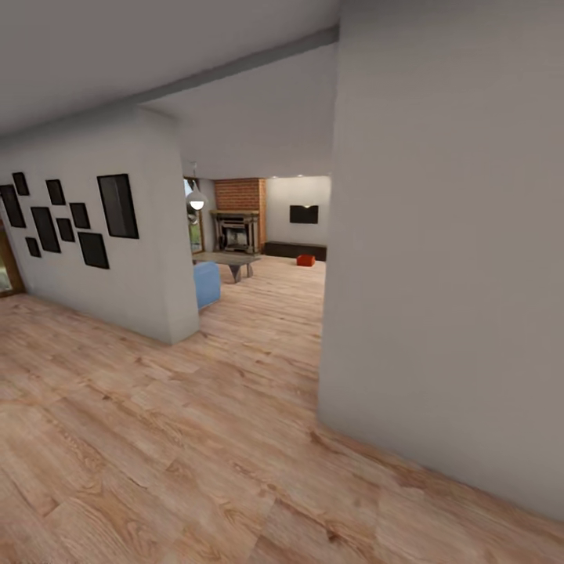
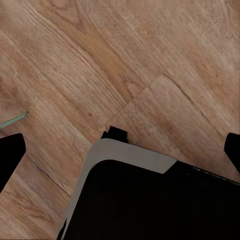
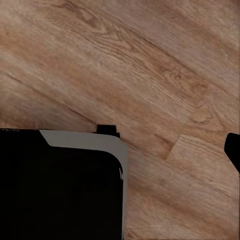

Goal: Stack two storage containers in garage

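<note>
**En route: bins far ahead, nothing gripped**

Light wood plank floor (image 1: 196, 470) is seen nearest the head camera, with a white wall corner (image 1: 439, 313) close on the right and a second white wall (image 1: 117, 258) hung with black picture frames (image 1: 117, 205) on the left. Between them an opening to the living room is seen: brick fireplace (image 1: 239, 215), black wall TV (image 1: 304, 214), long low dark bench (image 1: 294, 251), grey coffee table (image 1: 231, 260), blue seat (image 1: 206, 283), globe pendant lamp (image 1: 197, 201).

An orange-red storage container (image 1: 305, 260) is spotted on the planks just in front of the bench, well apart from the robot. At this range it reads as one blob; whether it is one bin or both cannot be told, and the contents cannot be seen.

Handling, as a judgement: thin flat walls, open top, shallow, so it is probably light and fairly stiff, with smooth sides. A pinch over a long-side rim wall, or one arm per short end, is suggested.

In both wrist views, planks and the robot's dark base (image 2: 150, 200) are shown. Left gripper (image 2: 122, 150): dark finger tips (image 2: 10, 152) sit at opposite frame edges, so it is spread wide, nothing held. Right gripper: one dark tip (image 3: 234, 150) is visible at the frame edge; state cannot be told.
</note>
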Tool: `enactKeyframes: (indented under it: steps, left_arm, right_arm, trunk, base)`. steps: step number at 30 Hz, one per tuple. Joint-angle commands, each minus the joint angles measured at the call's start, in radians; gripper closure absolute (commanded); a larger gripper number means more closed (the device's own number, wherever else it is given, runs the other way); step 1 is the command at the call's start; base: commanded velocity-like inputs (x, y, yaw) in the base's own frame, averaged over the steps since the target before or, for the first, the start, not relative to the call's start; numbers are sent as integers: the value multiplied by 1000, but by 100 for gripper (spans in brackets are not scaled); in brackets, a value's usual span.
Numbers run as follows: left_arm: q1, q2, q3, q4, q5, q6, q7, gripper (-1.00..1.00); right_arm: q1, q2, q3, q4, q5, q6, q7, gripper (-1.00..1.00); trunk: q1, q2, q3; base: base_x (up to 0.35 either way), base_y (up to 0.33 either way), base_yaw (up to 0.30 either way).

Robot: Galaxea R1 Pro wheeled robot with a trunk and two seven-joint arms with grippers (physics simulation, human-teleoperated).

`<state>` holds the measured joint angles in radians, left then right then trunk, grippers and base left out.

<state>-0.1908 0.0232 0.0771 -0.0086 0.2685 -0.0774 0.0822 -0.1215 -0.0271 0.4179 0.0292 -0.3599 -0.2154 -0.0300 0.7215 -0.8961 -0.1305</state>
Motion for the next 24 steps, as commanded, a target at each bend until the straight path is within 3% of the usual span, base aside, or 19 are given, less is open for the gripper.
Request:
enactKeyframes:
  steps: [1, 24]
  left_arm:
    - [-1, 0, 7, 1, 0, -3, 1, -100]
    - [-1, 0, 8, 1, 0, -2, 1, -100]
  right_arm:
    - [-1, 0, 9, 3, -7, -5, -1, -100]
    - [-1, 2, 9, 3, -8, -5, -1, -100]
  trunk:
    - [1, -1, -2]
    - [1, -1, -19]
  base:
    - [322, 0, 241]
    - [322, 0, 242]
